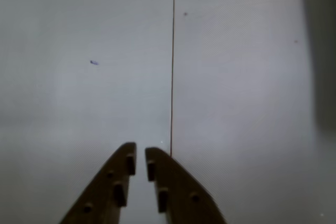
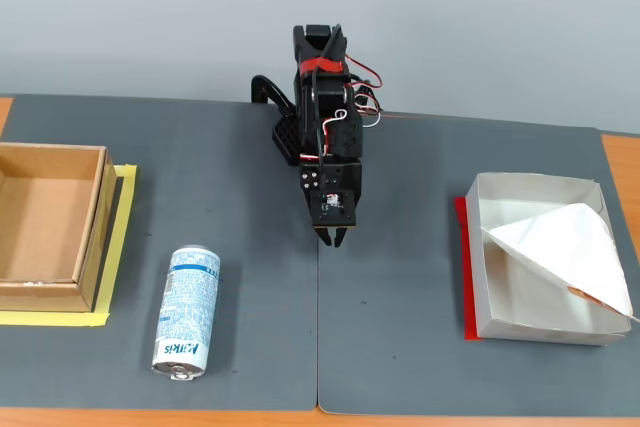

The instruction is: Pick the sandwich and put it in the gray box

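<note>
The sandwich [image 2: 565,247] lies in the gray box [image 2: 480,282] at the fixed view's right. The gripper [image 2: 333,239], at centre and well apart from it, holds nothing, jaws nearly together.

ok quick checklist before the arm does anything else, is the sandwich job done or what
1. Sandwich in the gray box: ok, though one corner sticks out over the right rim.
2. Gripper empty: ok, the wrist view shows nothing between the fingers, only a narrow gap.
3. Gripper clear of the box: ok, it hangs over the mat near the middle seam, well left of the box.
4. Drink can out of the way: ok, lying on its side at lower left.
5. Brown box untouched: cannot tell, but it looks empty at far left.
</note>
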Robot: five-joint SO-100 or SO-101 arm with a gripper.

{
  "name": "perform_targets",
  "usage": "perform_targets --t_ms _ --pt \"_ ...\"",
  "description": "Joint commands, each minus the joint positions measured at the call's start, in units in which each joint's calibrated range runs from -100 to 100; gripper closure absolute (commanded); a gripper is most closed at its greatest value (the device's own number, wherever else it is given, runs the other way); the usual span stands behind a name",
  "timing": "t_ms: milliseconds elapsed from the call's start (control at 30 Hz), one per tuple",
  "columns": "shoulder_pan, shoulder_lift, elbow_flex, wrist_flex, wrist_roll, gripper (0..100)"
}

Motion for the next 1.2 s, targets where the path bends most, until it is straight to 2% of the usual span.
perform_targets --t_ms 0,333,1167 --pt "-0.13 -0.77 0.07 -0.73 0.23 98" --pt "-0.28 -0.77 2.24 -3.86 0.23 98" --pt "0.09 -0.77 2.24 -3.86 -0.14 98"
